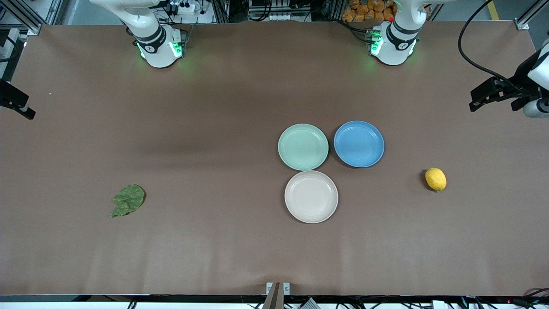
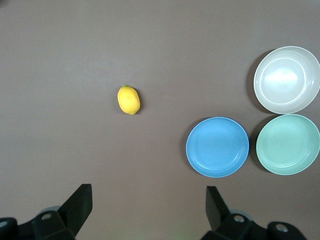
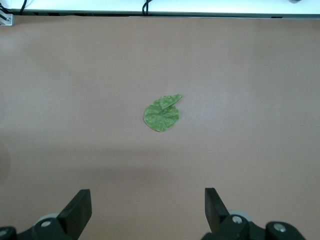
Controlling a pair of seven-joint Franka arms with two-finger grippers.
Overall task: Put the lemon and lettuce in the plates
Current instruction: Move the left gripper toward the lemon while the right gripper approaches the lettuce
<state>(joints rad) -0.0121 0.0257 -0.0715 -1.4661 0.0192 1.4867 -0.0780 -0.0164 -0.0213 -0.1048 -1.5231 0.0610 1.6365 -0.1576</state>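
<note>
The yellow lemon (image 1: 435,179) lies on the brown table toward the left arm's end, and shows in the left wrist view (image 2: 129,99). The green lettuce leaf (image 1: 128,200) lies flat toward the right arm's end, and shows in the right wrist view (image 3: 162,114). The mint green plate (image 1: 303,146) and the beige plate (image 1: 311,196) stand empty mid-table, the beige one nearer the front camera. My left gripper (image 2: 148,190) is open and empty, high over the table near the lemon. My right gripper (image 3: 147,192) is open and empty, high over the table near the lettuce.
An empty blue plate (image 1: 359,143) stands beside the mint plate, toward the left arm's end. The table's front edge runs along the bottom of the front view. Bare brown table (image 1: 214,128) lies between the lettuce and the plates.
</note>
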